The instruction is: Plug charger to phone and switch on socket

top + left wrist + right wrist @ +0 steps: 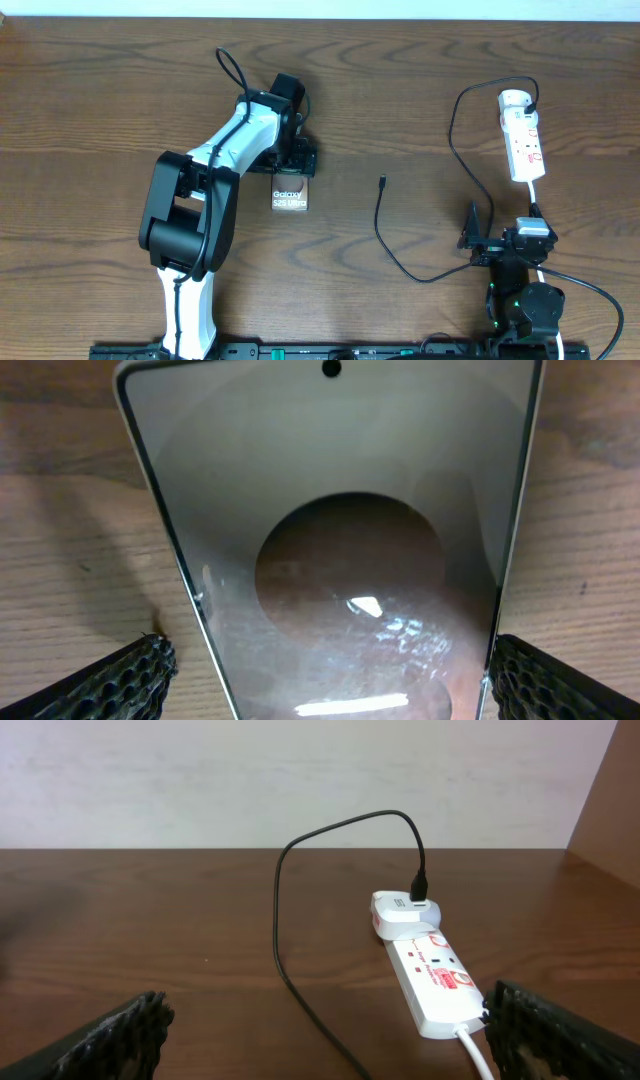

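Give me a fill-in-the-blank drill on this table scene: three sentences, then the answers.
1. The lettering on the phone reads Galaxy S25 ____.
2. The charger has its cable ending at the socket, whose body is ____ in colour.
3. The fingers of the left end effector stand on either side of the ____.

Missing words: Ultra; white; phone.

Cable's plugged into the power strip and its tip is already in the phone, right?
Not in the phone: the overhead view shows the charger's tip lying loose on the table, apart from it. The other end is in the power strip.
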Available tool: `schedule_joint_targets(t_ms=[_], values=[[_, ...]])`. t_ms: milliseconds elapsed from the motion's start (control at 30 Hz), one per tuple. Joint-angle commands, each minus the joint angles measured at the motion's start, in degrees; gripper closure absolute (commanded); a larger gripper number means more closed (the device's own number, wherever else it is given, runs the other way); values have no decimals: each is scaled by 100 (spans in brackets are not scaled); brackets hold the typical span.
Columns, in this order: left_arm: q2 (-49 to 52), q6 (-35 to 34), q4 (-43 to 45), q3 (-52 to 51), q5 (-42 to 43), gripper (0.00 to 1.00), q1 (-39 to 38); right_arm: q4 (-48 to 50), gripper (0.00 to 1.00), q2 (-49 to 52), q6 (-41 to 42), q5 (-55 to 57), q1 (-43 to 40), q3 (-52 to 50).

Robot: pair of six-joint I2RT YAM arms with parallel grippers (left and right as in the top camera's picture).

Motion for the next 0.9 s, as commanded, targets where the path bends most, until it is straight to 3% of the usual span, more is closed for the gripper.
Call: schedule_joint_targets(t_ms=[0,867], values=[[55,-219,59,-31,-24,2,2,-11,1,-31,33,-11,28,-13],[96,-560,358,-190,-595,2,-306,-11,1,-31,33,-11,28,-13]])
